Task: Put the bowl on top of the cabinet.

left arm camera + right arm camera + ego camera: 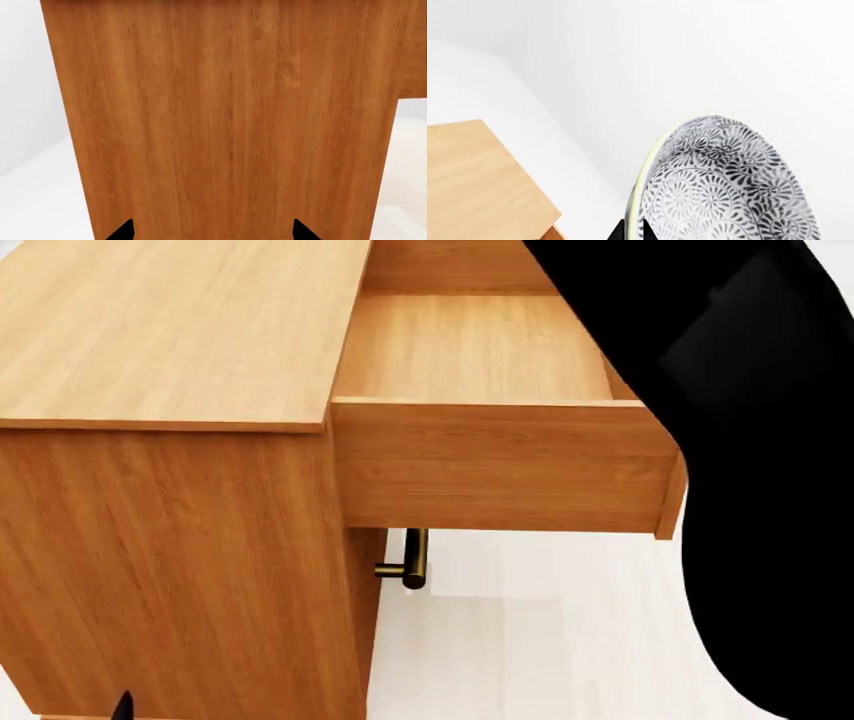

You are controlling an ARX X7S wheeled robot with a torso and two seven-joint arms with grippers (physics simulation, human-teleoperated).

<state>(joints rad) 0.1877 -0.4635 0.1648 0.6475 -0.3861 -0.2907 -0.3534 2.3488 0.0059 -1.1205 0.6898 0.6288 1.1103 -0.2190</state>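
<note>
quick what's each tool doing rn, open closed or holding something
Left tool: open, empty, facing the cabinet side.
Right tool: closed on the bowl rim, bowl held up in the air.

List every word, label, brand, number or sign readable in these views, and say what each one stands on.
None: no view shows any text.
The cabinet has plain wood grain on its top, side and open drawer.
The brass handle is unmarked.
The bowl at the right gripper bears only a leaf pattern, no lettering.
</note>
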